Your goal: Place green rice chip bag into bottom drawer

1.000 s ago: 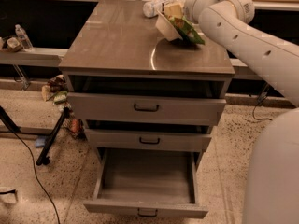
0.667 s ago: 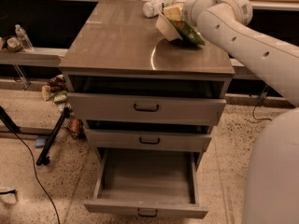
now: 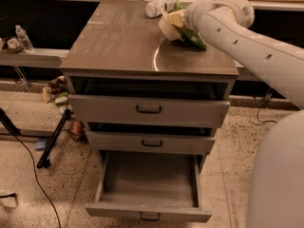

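Camera view: the gripper (image 3: 186,23) is at the tabletop's (image 3: 123,42) far right corner, right on the bag (image 3: 194,36), which sits just beside the bowl (image 3: 166,26). Whether it grips the bag cannot be told. The bottom drawer (image 3: 147,212) is pulled out.

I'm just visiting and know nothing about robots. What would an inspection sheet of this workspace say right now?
Surface: grey-brown cabinet top, carrying three items at its rear right.
Job's things: light green foil chip bag beside the gripper; wide grey bottom drawer pulled open, nothing seen inside.
Clutter: cream round bowl and lying clear plastic bottle by the bag.
Gripper: gripper at the bag, mostly hidden behind the white arm.
Cables: black cable across floor, left.
Surroundings: speckled floor; two upper grey drawers.
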Robot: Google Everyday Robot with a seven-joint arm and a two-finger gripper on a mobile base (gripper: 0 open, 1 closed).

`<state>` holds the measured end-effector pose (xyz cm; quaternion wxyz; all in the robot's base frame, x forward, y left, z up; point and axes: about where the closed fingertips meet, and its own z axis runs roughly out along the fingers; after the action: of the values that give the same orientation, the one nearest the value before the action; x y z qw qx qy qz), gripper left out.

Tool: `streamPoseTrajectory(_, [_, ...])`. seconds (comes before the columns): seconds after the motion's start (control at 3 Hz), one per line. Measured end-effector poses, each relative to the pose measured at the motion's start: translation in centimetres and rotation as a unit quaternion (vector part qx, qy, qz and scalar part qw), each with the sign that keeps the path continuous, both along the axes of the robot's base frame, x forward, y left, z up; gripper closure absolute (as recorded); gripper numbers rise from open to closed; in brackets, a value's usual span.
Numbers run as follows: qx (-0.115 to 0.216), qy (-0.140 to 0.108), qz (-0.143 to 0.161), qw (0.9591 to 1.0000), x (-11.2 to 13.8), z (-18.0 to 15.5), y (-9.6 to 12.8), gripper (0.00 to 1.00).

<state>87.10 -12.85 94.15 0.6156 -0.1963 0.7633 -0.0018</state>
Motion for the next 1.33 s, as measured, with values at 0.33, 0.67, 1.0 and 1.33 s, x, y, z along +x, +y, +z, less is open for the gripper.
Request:
streamPoseTrajectory(0.33, [-0.007,0.013,-0.005,0.9999,-0.2,-0.5,-0.2,0.31])
streamPoseTrajectory(0.67, [-0.012,0.027,-0.005,0.9996,-0.5,-1.2,0.0,0.36])
streamPoseTrajectory(1.0, [-0.014,0.041,-0.007,0.999,-0.9,-2.2,-0.2,0.36])
streamPoseTrajectory(1.33, [-0.016,0.054,-0.007,0.9984,-1.4,-3.1,-0.3,0.35])
